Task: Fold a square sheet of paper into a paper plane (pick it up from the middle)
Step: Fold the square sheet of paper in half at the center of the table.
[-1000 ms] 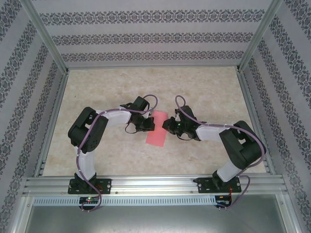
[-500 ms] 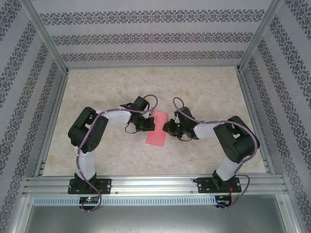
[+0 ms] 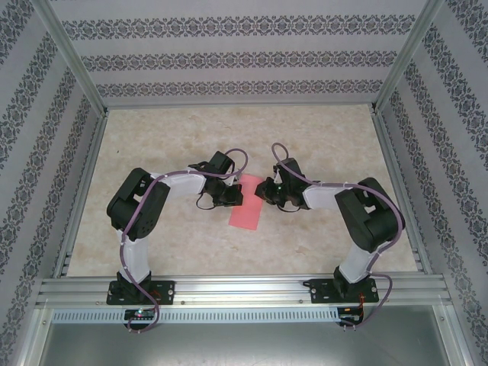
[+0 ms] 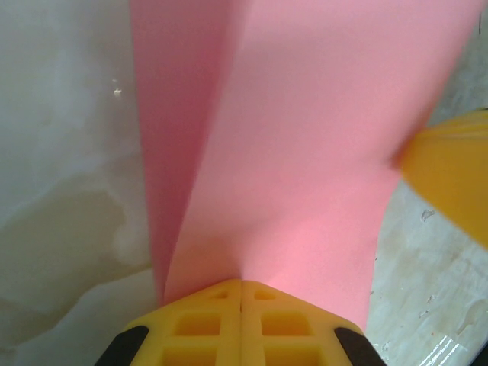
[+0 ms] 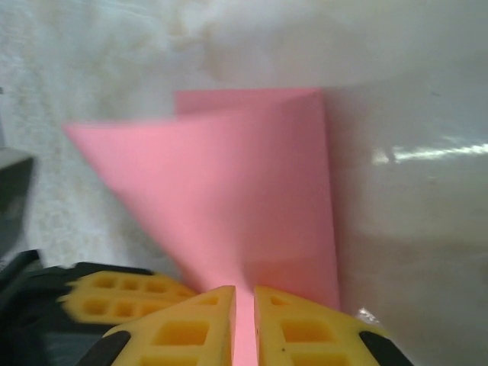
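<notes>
At the middle of the tabletop (image 3: pixel 160 137), your square sheet of paper (image 3: pixel 245 207) sits partly folded, with one layer raised over the other. Your left arm (image 3: pixel 137 206) has its elbow bent outward and reaches in from the left, and the left fingers (image 4: pixel 221 313) are clamped on the sheet's left edge. The right arm (image 3: pixel 370 217) mirrors it, its right fingers (image 5: pixel 213 313) slightly open around the sheet's right edge.

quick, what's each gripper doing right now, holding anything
Left gripper: shut on the thin pink-red folded sheet of paper.
Right gripper: slightly open around the same sheet, not gripping it.
</notes>
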